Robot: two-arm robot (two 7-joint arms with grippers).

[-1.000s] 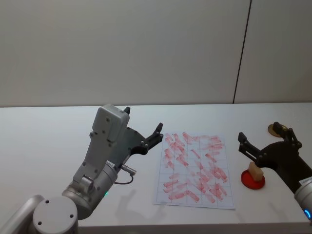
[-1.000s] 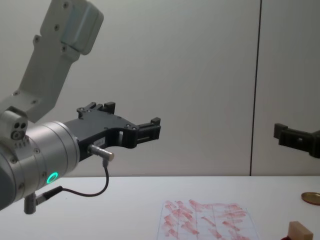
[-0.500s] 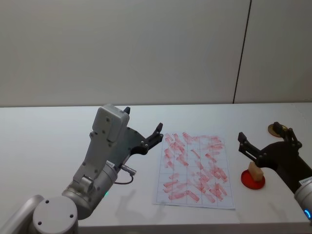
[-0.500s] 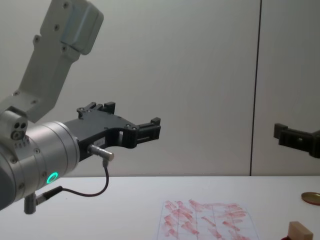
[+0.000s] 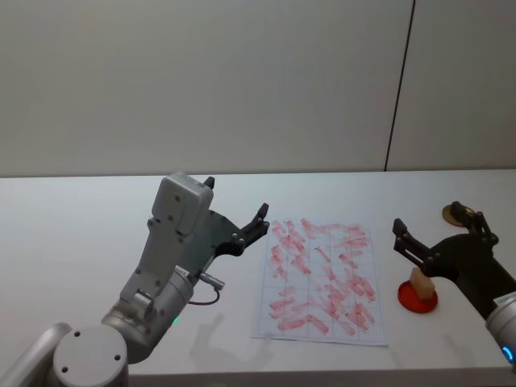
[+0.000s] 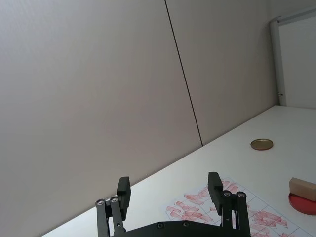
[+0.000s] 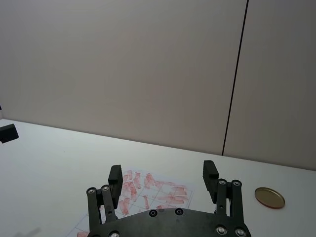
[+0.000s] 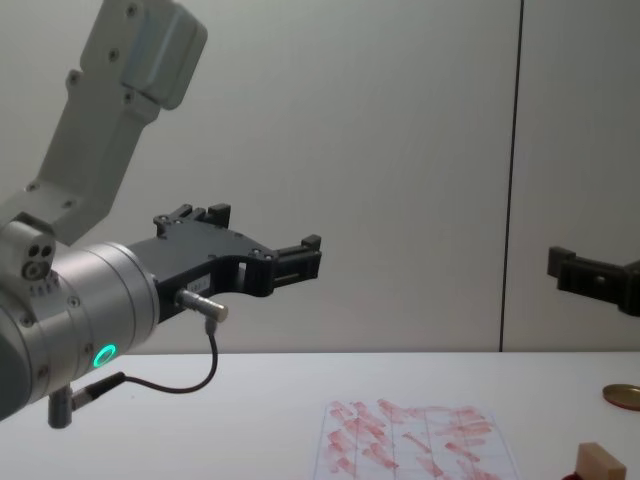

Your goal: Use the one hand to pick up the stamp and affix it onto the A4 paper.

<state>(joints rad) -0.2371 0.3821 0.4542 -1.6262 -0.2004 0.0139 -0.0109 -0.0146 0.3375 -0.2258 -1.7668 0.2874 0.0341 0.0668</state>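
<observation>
Our right pincer (image 5: 429, 219) hangs in the air with its two fingers spread wide and nothing between them. It touches nothing, and in the chest view it sits well above the tabletop (image 5: 81, 226). Under it, near the right edge of the tabletop, stands the stamp (image 5: 420, 280), a pale wooden block upright on a round red base, clear of the fingers. Our left pincer (image 5: 238, 197) is raised too, just left of the sheet of paper (image 5: 318, 278), and it also gapes wide and is empty. From the arm behind it a thin dark cable (image 8: 190, 385) loops down, and a green ring (image 8: 103, 353) glows on the silver housing. We count two pincers, one stamp, one sheet of paper and one gold disc (image 6: 261, 144). The paper lies flat between the two arms, gridded faintly and crowded with smudgy red prints in rough rows, too many and too blurred together for us to number. The stamp stands just beside its right edge, off the sheet. The disc lies flat farther back on the right, partly hidden by a finger of the right pincer in the head view. The tabletop is plain white, and behind it a pale grey wall (image 5: 242, 81) rises, split by one dark vertical seam (image 5: 401, 81).
</observation>
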